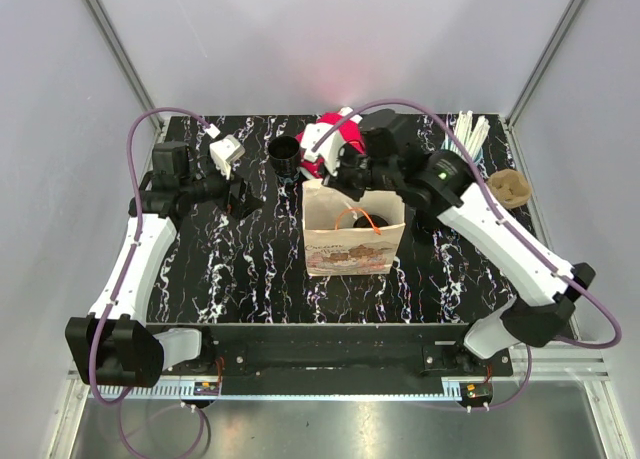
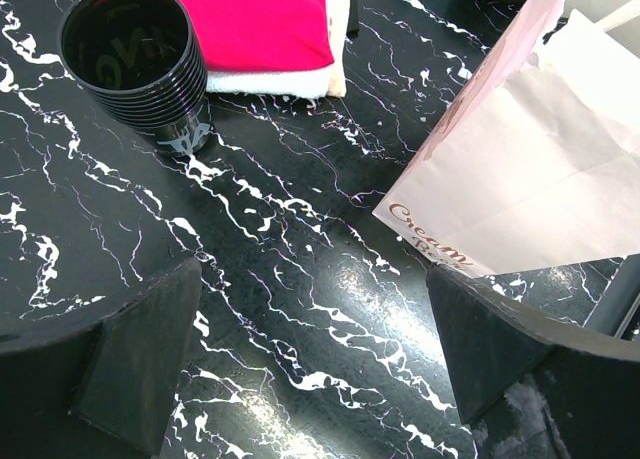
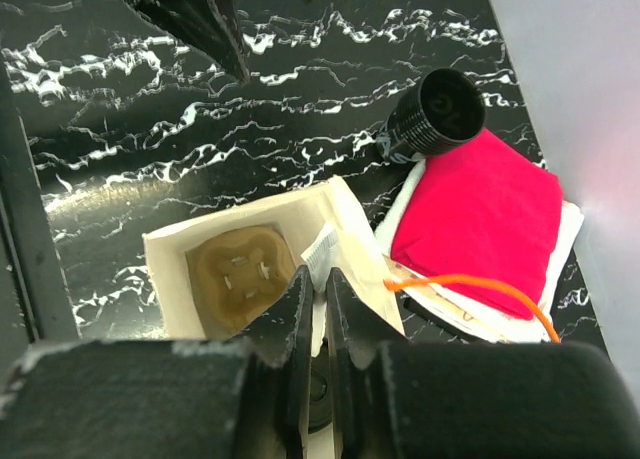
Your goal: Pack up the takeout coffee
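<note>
Marble table (image 1: 250, 269): your R gripper (image 3: 318, 277) hangs over paper bag (image 1: 352, 247), nearly closed; hold on white packet (image 3: 321, 255) unclear. L gripper (image 2: 312, 279) beside bag, wide open, empty.

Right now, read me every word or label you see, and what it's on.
"Cream": red script on the white paper bag, lower line cut off.
Pale letters on the stacked black plastic cups: too blurred.
Small white sachet in the right claw: no print legible.
Bag's front print from above: too small.
</note>
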`<action>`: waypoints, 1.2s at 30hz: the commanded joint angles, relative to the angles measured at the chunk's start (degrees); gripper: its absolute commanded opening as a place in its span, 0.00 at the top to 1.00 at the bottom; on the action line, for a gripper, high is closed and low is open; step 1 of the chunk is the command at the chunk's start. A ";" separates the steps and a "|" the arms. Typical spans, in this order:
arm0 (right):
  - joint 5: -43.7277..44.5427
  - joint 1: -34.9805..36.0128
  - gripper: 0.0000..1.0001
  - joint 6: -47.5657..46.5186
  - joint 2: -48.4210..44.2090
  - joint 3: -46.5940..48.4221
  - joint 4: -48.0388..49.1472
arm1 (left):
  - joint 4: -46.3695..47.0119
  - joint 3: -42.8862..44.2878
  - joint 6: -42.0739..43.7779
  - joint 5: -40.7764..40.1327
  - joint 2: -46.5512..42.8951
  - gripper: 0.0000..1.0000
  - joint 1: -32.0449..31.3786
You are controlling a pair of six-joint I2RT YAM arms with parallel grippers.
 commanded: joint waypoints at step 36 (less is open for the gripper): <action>4.18 3.28 0.43 -3.90 -1.07 -2.31 8.94 | 1.34 0.74 1.07 1.45 0.62 0.01 0.53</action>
